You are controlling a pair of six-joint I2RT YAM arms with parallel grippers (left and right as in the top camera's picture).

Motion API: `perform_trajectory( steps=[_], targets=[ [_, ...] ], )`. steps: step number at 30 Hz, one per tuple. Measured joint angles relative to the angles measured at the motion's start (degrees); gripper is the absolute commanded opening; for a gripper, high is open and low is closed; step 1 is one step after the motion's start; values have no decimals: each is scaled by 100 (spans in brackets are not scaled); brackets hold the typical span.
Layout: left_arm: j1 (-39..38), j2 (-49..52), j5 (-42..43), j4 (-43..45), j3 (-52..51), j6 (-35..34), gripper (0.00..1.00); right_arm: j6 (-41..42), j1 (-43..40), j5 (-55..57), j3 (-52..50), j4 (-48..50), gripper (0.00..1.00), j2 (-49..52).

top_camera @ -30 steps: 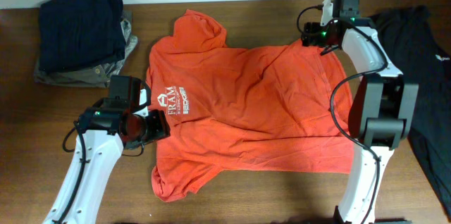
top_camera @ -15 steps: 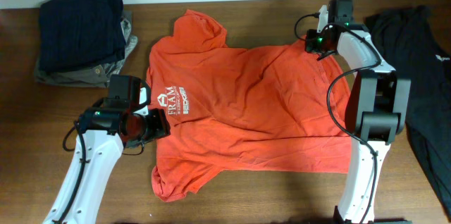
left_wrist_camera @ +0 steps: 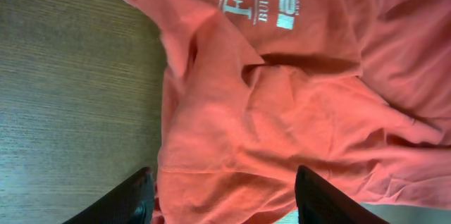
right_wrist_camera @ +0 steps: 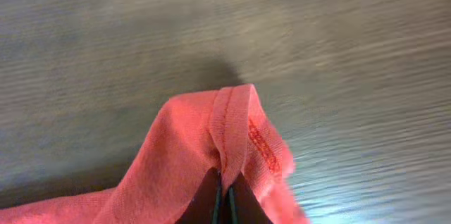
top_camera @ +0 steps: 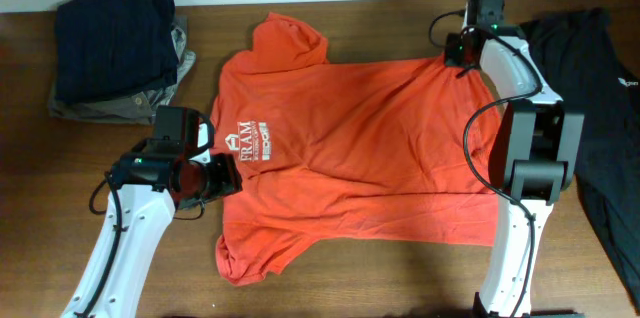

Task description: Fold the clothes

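A brown wooden worktop (top_camera: 400,278) carries the orange-red T-shirt (top_camera: 360,148), spread flat, wrinkled, white lettering up. The left tool (left_wrist_camera: 222,197) gapes wide above it, empty; the right tool (right_wrist_camera: 224,196) pinches its hemmed edge.

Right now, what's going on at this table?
The orange T-shirt lies spread out, print up, on the table, and no fold has been made yet. The right claw is shut on a pinch of the shirt's hem at the far corner. The left claw is open over the shirt's edge on its own side, near the white lettering, and is gripping nothing.
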Motion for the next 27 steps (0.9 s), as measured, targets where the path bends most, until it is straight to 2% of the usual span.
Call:
perform_trajectory(
  steps=[7,11,12,13,14,15,16,19,23,27],
  targets=[
    [0,0,-2,61,0,2,68,-31,0,1036,61,-13,4,2],
    [0,0,0,98,0,2,68,-68,0,1443,72,-72,11,2],
    [0,0,-2,98,0,2,68,-63,0,1545,87,-142,26,2],
    [0,0,0,101,0,0,68,-66,0,1668,111,-232,49,2],
    [0,0,0,103,0,0,68,-59,0,1821,195,-382,67,9],
    [0,0,0,109,0,2,68,-70,0,1943,321,-584,98,28],
    [0,0,0,118,0,0,68,-74,0,2041,483,-815,99,48],
    [0,0,2,282,-2,-4,57,28,0,2214,1202,-1681,99,103],
    [0,59,7,680,-4,4,57,358,0,2009,2481,-2865,99,107],
    [0,518,136,916,-4,2,56,535,0,1073,3832,-4113,99,96]
  ],
)
